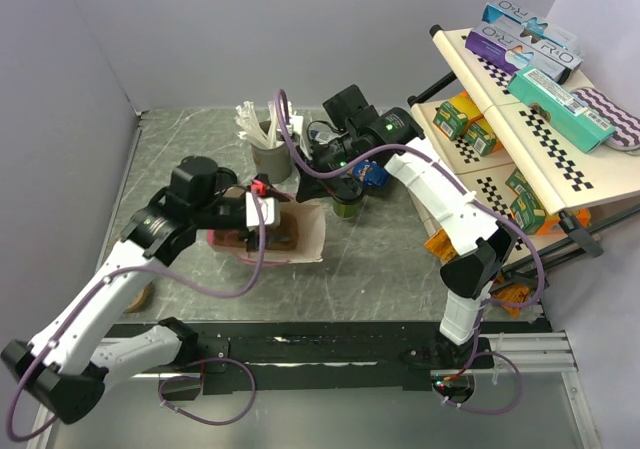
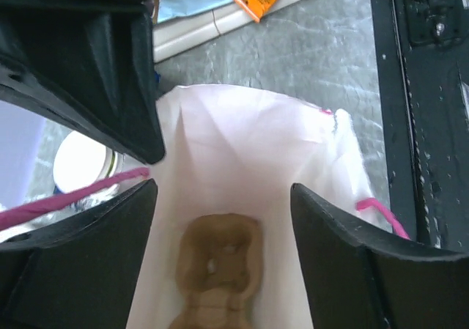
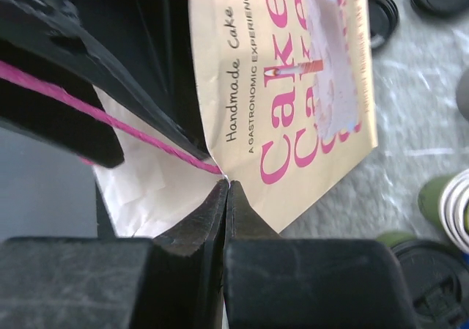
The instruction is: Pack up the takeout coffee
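Note:
The takeout coffee (image 1: 347, 199), a dark green cup with a black lid, stands on the table just right of the paper bag (image 1: 300, 231). Its lid (image 3: 432, 278) shows at the lower right of the right wrist view. My right gripper (image 3: 227, 185) is shut on the bag's (image 3: 293, 87) top edge, beside a pink string handle. My left gripper (image 2: 223, 190) is open, with its fingers (image 2: 344, 263) spread inside the bag's white mouth (image 2: 249, 146). A brown cup holder lies on the bag's bottom between them, untouched.
A cup of white stirrers (image 1: 268, 149) stands behind the bag. Two loose black lids (image 3: 381, 14) lie on the table. A tilted rack of boxes (image 1: 520, 99) fills the right side, with orange packets (image 1: 440, 241) below it.

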{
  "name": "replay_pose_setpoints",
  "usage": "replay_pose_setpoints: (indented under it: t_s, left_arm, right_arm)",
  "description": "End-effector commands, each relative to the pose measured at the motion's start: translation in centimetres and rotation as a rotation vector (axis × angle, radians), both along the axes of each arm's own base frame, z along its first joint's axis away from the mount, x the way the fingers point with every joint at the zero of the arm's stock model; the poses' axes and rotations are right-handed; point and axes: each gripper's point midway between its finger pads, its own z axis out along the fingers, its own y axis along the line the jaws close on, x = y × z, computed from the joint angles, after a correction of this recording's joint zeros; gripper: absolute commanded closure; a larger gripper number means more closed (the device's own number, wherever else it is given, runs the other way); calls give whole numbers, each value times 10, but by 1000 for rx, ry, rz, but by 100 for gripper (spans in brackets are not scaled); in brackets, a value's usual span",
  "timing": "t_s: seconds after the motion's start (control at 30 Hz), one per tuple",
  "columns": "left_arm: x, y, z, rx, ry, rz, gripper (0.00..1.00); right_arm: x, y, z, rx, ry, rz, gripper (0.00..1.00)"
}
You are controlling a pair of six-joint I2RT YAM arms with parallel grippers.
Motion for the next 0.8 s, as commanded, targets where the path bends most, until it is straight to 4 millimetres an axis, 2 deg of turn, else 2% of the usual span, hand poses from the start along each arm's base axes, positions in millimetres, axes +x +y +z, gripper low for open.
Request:
replay_pose_setpoints:
  t_s: [0.0, 0.13, 0.27, 0.4, 0.57, 0.77]
  left_arm:
    - [-20, 18, 37, -12, -188, -25, 20]
    - [-25, 23, 6, 67, -33, -6, 22]
    - [-30, 15, 2, 42, 42, -41, 23]
    - [-30, 6, -4, 44, 64, -107, 25]
    - [-21, 6, -34, 164, 123, -150, 27]
    - [-2, 13, -56, 237, 38, -102, 26]
  right_arm:
    - [16, -14, -21, -108, -5, -78, 100]
    - [24, -7, -17, -91, -9, -96, 100]
    - [25, 1, -9, -67, -14, -90, 100]
    - [19, 4, -10, -69, 0, -86, 100]
    - [15, 5, -5, -50, 14, -89, 100]
    - [21, 7, 1, -34, -6, -108, 100]
